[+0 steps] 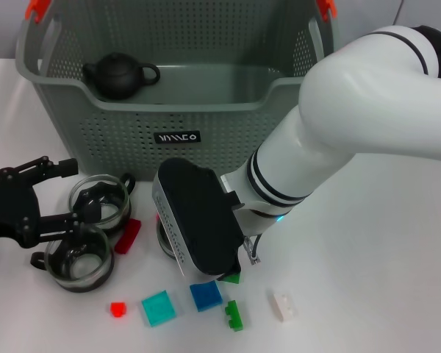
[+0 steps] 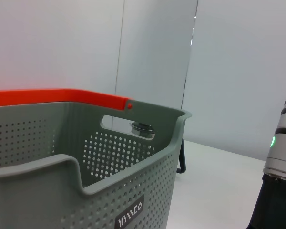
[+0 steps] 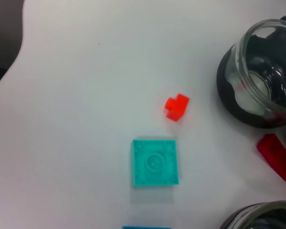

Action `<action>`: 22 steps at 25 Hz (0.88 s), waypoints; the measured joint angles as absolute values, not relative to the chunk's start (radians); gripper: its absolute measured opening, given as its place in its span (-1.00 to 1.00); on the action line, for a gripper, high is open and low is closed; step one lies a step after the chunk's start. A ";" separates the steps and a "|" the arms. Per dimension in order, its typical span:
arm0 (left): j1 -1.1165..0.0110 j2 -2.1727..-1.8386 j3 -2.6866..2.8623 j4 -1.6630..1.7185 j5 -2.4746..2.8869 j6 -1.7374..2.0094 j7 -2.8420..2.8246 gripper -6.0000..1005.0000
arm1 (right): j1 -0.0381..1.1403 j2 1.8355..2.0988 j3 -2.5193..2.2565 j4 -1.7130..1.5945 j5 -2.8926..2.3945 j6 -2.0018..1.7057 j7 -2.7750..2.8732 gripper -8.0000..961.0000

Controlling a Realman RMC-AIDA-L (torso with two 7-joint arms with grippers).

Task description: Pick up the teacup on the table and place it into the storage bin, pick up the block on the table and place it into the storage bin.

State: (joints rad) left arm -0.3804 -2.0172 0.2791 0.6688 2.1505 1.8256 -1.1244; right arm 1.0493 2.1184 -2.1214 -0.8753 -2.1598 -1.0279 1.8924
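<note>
**Clearly the right gripper is the nearer one to a teacup**

Above the table's left side, the black left gripper (image 1: 62, 193) stands with its fingers spread wide, holding nothing. Two round glass teacups with dark bases sit well below it: a nearer teacup (image 1: 77, 257) and a farther teacup (image 1: 101, 201), its handle turned toward the large grey-green perforated storage bin (image 1: 178, 118). The cups lie to the gripper's right, so a reach down and sideways looks needed, then a lift up and back over the bin's front wall.

The white right arm hangs low over the table's middle with its black wrist housing covering the right gripper, so I cannot tell how its fingers stand. Small plastic blocks lie beneath it: a teal square block (image 3: 154, 162), a tiny red block (image 3: 177, 106), a blue block (image 1: 206, 295). A long red block (image 1: 128, 236) rests beside the cups. A black teapot (image 1: 120, 75) already sits in the bin. A third teacup is half hidden behind the wrist housing.
</note>
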 joint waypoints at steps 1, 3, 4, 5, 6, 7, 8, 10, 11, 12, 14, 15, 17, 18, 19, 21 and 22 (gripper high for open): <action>-0.380 -2.017 0.279 0.669 2.151 1.825 -1.124 0.79 | 1.049 2.118 -2.121 -0.878 -2.160 -1.029 1.893 -0.77; -0.380 -2.017 0.279 0.669 2.151 1.825 -1.124 0.79 | 1.045 2.117 -2.120 -0.889 -2.159 -1.035 1.895 -0.81; -0.380 -2.017 0.279 0.669 2.151 1.825 -1.123 0.79 | 1.043 2.115 -2.117 -0.900 -2.159 -1.045 1.900 -0.83; -0.380 -2.017 0.279 0.669 2.151 1.825 -1.123 0.79 | 1.040 2.114 -2.111 -0.915 -2.159 -1.060 1.906 -0.85; -0.379 -2.017 0.279 0.669 2.151 1.825 -1.122 0.79 | 1.037 2.112 -2.101 -0.936 -2.159 -1.084 1.914 -0.85; -0.379 -2.017 0.279 0.669 2.151 1.825 -1.121 0.79 | 1.034 2.110 -2.084 -0.958 -2.160 -1.119 1.923 -0.85; -0.379 -2.017 0.279 0.669 2.151 1.825 -1.121 0.79 | 1.029 2.108 -2.063 -0.983 -2.162 -1.158 1.931 -0.85; -0.379 -2.017 0.279 0.667 2.151 1.825 -1.116 0.79 | 1.018 2.104 -2.010 -1.029 -2.167 -1.237 1.942 -0.86; -0.379 -2.017 0.278 0.664 2.151 1.825 -1.113 0.79 | 1.010 2.103 -1.978 -1.053 -2.171 -1.276 1.950 -0.86; -0.379 -2.017 0.278 0.659 2.151 1.824 -1.107 0.79 | 1.002 2.102 -1.951 -1.074 -2.185 -1.305 1.961 -0.86; -0.380 -2.015 0.278 0.646 2.151 1.816 -1.094 0.79 | 0.981 2.102 -1.901 -1.126 -2.236 -1.354 1.995 -0.86; -0.380 -2.014 0.278 0.641 2.151 1.811 -1.090 0.79 | 0.967 2.102 -1.877 -1.154 -2.264 -1.372 2.010 -0.86; -0.381 -2.013 0.278 0.636 2.151 1.801 -1.086 0.79 | 0.940 2.101 -1.827 -1.211 -2.299 -1.416 2.027 -0.86; -0.382 -2.013 0.278 0.635 2.151 1.798 -1.085 0.79 | 0.932 2.102 -1.802 -1.231 -2.301 -1.443 2.029 -0.85; -0.384 -2.012 0.278 0.634 2.151 1.797 -1.084 0.79 | 0.925 2.102 -1.758 -1.253 -2.293 -1.481 2.027 -0.85; -0.389 -2.010 0.277 0.632 2.151 1.796 -1.084 0.79 | 0.924 2.101 -1.690 -1.276 -2.273 -1.544 2.025 -0.85; -0.391 -2.010 0.276 0.632 2.151 1.796 -1.084 0.79 | 0.924 2.101 -1.654 -1.288 -2.264 -1.572 2.024 -0.85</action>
